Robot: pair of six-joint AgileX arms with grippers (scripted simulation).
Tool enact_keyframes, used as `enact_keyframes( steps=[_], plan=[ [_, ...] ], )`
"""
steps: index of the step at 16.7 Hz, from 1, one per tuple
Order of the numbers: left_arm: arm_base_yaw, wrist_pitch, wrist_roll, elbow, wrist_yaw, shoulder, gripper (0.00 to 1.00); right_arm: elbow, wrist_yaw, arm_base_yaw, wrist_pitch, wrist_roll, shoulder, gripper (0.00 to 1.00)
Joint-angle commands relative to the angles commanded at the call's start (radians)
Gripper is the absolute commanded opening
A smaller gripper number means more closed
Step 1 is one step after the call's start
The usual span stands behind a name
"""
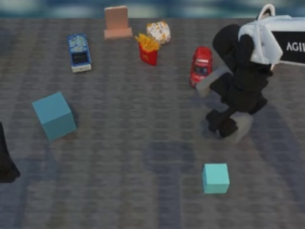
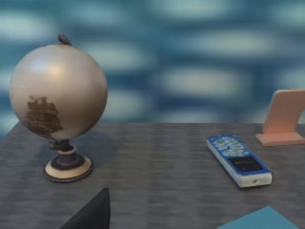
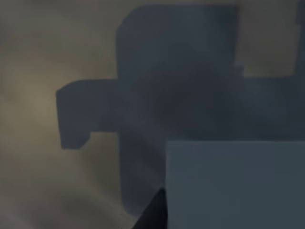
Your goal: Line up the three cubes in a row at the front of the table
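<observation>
Grey and matte, the mid-sized cube (image 1: 240, 125) is the one being handled: in the top view it lies largely hidden under the right gripper (image 1: 228, 123) on the right half of the dark woven-patterned table (image 1: 143, 157), with pale faces showing on either side of the black fingers. The right wrist view shows one flat grey face close against a fingertip, so I judge the fingers closed around this cube, though the contact itself is mostly hidden. Whether the cube rests on the table or is just raised I cannot tell.

The step in hand looks like carrying the grey cube. The next move calls for setting it down near the small light turquoise cube (image 1: 215, 178), which already sits close to the front edge, right of centre, and squaring it level with that one. The large blue-teal cube (image 1: 54, 115) stands well apart on the left side, rotated, and is not yet in any row.

The left gripper (image 1: 6, 167) is parked at the left edge; its finger state cannot be told.

Counted: three cubes, one tan upright block (image 1: 116, 22), one blue remote-like handset (image 1: 79, 52), one red box of fries (image 1: 148, 49), one red toy car (image 1: 201, 65), one wrapped snack (image 1: 158, 31), and one pale globe (image 2: 58, 98) seen only from the left wrist.
</observation>
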Motion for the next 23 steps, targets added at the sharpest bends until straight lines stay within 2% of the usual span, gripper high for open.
enact_keyframes(
  steps=[3,4,13,23],
  plan=[
    [0.0,0.0,0.0,0.0,0.0,0.0,1.0,0.0,0.0,0.0,0.0,0.0,0.0,0.02],
    [0.0,0.0,0.0,0.0,0.0,0.0,1.0,0.0,0.0,0.0,0.0,0.0,0.0,0.0],
    [0.0,0.0,0.0,0.0,0.0,0.0,1.0,0.008,-0.007,0.002,-0.012,0.005,-0.023,0.0],
    [0.0,0.0,0.0,0.0,0.0,0.0,1.0,0.169,-0.008,0.01,-0.249,0.002,-0.099,0.0]
  ],
)
